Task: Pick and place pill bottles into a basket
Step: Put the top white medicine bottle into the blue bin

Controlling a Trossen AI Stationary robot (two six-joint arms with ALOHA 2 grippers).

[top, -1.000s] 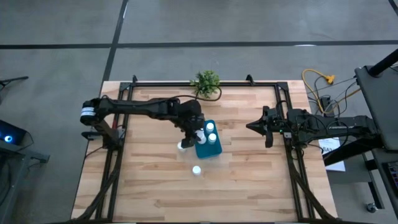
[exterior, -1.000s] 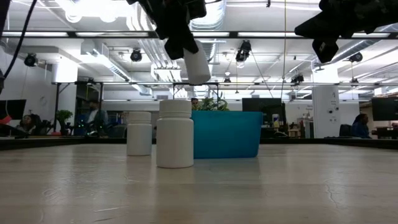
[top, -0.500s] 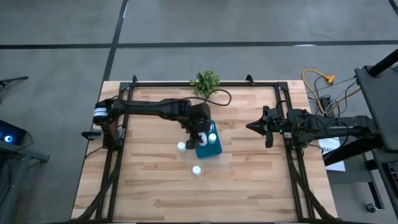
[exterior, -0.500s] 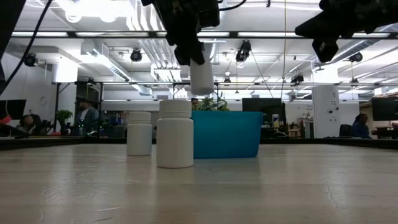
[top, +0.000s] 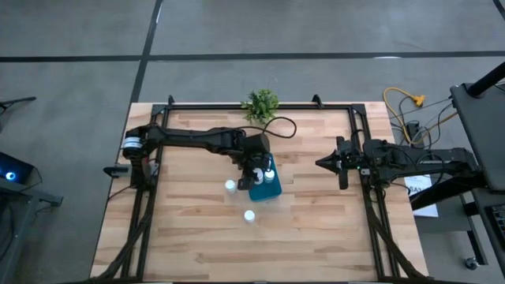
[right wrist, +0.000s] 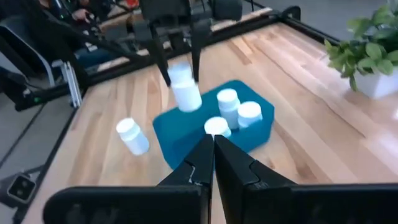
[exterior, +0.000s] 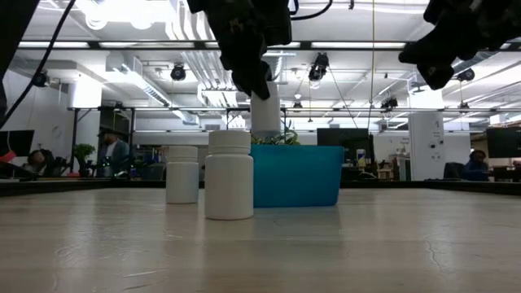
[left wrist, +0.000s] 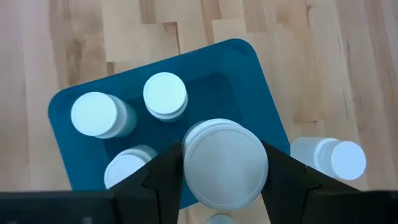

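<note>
My left gripper (top: 256,168) is shut on a white pill bottle (exterior: 264,110) above the teal-blue basket (top: 267,189). In the left wrist view the held bottle (left wrist: 225,163) hangs over the basket's near part (left wrist: 261,93), and three bottles stand (left wrist: 165,94) in the basket's left part. Two more bottles stand upright on the table (top: 230,186) (top: 249,214), left of and in front of the basket. My right gripper (top: 319,163) is shut and empty, above the table's right side. My left gripper pinches the bottle's upper end (left wrist: 189,163) between its two fingers (left wrist: 163,180), one on each side. The fingers come from above, pointing down. The bottle hangs upright below them (exterior: 264,122), lifted clear, its bottom just above the basket's rim.
A small green potted plant (top: 261,104) stands at the table's far edge behind the basket. Black frame rails (top: 142,205) run along the table's left, right and far sides. Bare wood lies in front of the basket (top: 260,252).
My left gripper has carried the bottle slightly toward the table's right, over the basket, and has gone down a little. The bottle has turned from tilted to upright. The gripper has stayed shut on it.
</note>
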